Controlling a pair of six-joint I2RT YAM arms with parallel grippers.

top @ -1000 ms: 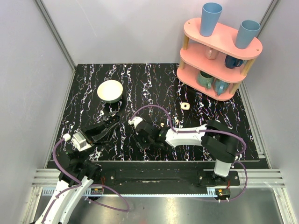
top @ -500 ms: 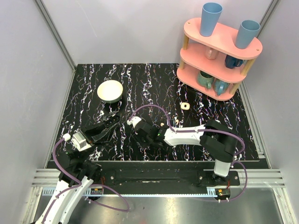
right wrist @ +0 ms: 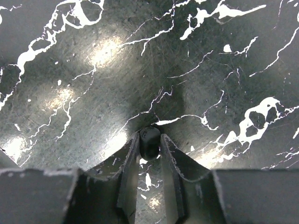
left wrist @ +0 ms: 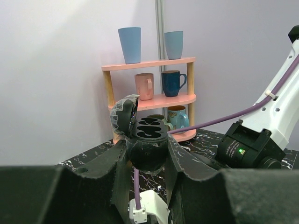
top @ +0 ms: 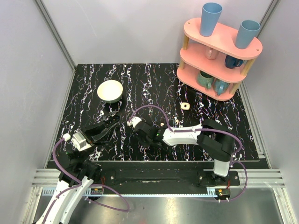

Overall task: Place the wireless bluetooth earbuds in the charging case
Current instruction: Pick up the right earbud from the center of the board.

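The charging case (left wrist: 147, 140) is black, not cream. It stands with its lid open and its dark slots showing between my left gripper's (left wrist: 147, 156) fingers, which are shut on it. In the top view the left gripper (top: 111, 123) holds it well above the table's left side. My right gripper (right wrist: 149, 145) points down at the marbled tabletop and is shut on a small black earbud (right wrist: 149, 141) at its fingertips. In the top view the right gripper (top: 142, 140) is near the table's front middle, to the right of the left gripper. A second earbud does not show.
A round cream bowl (top: 110, 90) sits at the back left. A pink shelf (top: 218, 56) with cups and mugs stands at the back right. A small cream square piece (top: 184, 106) and two tiny cream bits (top: 162, 125) lie mid-table. The right arm (left wrist: 252, 140) is apart from the case, lower and to its right.
My right arm has shifted slightly to the left, low over the table. The left arm and the case have not moved.
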